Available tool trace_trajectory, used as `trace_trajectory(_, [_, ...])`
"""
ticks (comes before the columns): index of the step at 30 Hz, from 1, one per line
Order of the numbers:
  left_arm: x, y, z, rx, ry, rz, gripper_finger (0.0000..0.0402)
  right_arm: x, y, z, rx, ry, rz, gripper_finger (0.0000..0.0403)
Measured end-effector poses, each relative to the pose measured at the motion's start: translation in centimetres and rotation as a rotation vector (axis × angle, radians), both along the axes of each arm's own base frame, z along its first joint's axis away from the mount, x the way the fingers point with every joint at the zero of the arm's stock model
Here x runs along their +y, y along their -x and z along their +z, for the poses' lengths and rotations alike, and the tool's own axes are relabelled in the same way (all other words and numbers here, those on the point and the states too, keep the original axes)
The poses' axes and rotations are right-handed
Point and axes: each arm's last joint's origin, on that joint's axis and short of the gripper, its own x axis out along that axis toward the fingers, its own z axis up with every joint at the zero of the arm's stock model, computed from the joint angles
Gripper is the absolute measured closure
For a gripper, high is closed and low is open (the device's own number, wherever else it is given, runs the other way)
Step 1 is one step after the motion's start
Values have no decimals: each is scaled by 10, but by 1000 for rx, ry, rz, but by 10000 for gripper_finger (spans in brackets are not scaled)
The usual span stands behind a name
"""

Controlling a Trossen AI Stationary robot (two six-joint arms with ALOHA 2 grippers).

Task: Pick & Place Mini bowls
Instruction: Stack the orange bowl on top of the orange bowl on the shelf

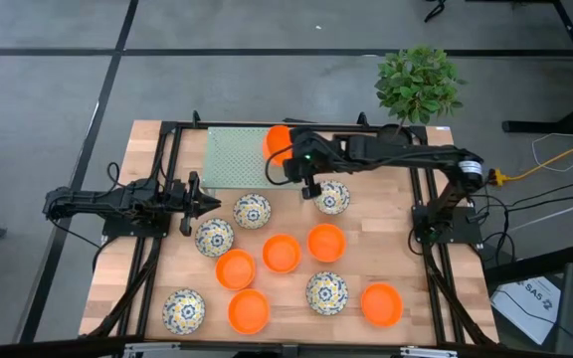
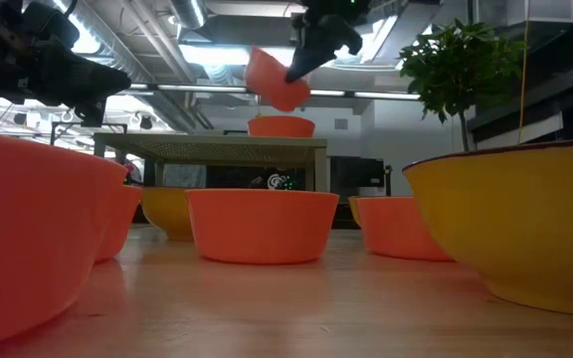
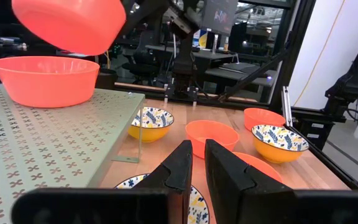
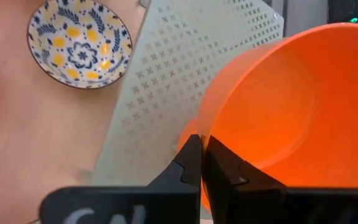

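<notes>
My right gripper (image 4: 202, 155) is shut on a plain orange mini bowl (image 1: 277, 142) and holds it in the air over the green perforated shelf (image 1: 232, 159). A second orange bowl (image 3: 45, 79) stands on its base on that shelf, just below the held one. On the wood lie several more orange bowls, such as one (image 1: 282, 253), and several floral ones, such as one (image 1: 252, 211). My left gripper (image 1: 195, 204) is shut and hovers at the shelf's near left corner, beside the floral bowl (image 1: 214, 237). My right gripper pinches the orange bowl's rim (image 4: 199, 127), with one finger (image 4: 225, 168) on the inside of the wall and the other (image 4: 185, 165) outside. The fingers come from above, slanting down. The bowl (image 2: 275, 78) is lifted clear and hangs tilted above the bowl on the shelf.
A potted plant (image 1: 418, 85) stands at the table's far right corner. Black frame rails (image 1: 167, 149) run along the table's sides. The shelf's left part (image 3: 42, 143) is bare. Bowls crowd the middle and near part of the table.
</notes>
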Motion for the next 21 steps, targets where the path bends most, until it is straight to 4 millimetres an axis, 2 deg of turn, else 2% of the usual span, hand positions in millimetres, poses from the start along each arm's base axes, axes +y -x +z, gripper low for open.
trace_trajectory(8, [0, 0, 0, 0, 0, 0, 363, -18, 3, 0, 13, 26, -22, 395])
trace_trajectory(14, [0, 0, 0, 0, 0, 0, 363, -28, 5, 0, 4, -30, 5, 395])
trace_trajectory(21, [0, 0, 0, 0, 0, 0, 363, -35, 8, -2, 19, -49, -3, 395])
